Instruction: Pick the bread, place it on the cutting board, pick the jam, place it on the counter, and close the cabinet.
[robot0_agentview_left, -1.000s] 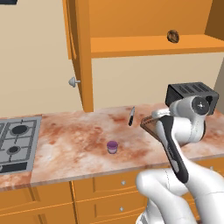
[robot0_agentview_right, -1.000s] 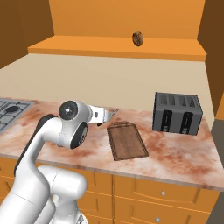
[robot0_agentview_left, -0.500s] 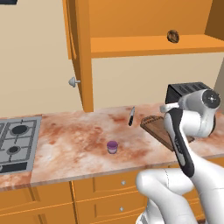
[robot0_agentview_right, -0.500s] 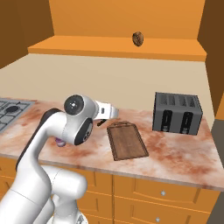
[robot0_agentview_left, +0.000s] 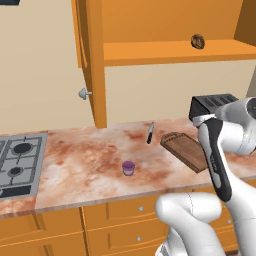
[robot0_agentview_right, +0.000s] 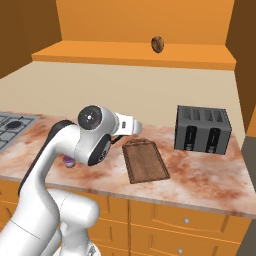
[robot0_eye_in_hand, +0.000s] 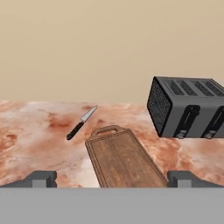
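Gripper: fingers spread wide, nothing between them, raised above counter. Cutting board dead ahead at 12 o'clock in hand view, handle end at far side. Knife at 11 o'clock, toaster at 2 o'clock. Jam stands on counter, well apart from board. Bread sits on shelf inside cabinet, door open.

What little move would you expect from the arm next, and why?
Probably lifting the hand toward the open cabinet shelf. The bread sits up there untouched, while the cutting board lies bare on the counter and the jam already stands on the stone. The fingers look spread with nothing between them, raised above the counter, facing the board.
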